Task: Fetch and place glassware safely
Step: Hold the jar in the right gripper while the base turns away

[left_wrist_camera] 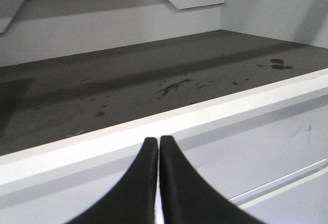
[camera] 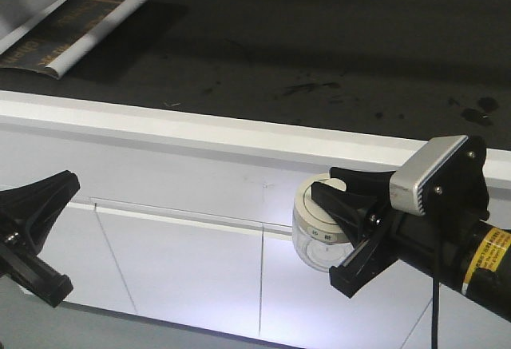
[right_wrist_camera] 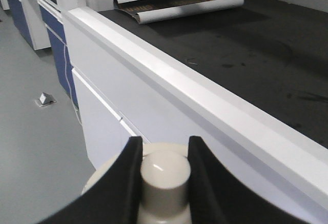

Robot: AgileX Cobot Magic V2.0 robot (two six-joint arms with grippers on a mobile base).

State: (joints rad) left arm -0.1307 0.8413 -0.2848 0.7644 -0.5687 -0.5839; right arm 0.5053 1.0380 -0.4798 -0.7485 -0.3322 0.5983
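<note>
Left end effector (left_wrist_camera: 158,144): black, held low at the near left, little of the arm behind it showing. Its two fingers (left_wrist_camera: 136,188) lay pressed flat together, tips touching, gripping nothing.
Right arm (camera: 435,245): entered from the near right, black, banded with a yellow label, a grey camera housing (camera: 427,175) mounted over the wrist.
Right end effector (camera: 342,235): pointed leftward, its two black fingers clamped on either side of the lid knob (right_wrist_camera: 165,175) of the glass jar (camera: 313,245), carrying it by that hold.
</note>
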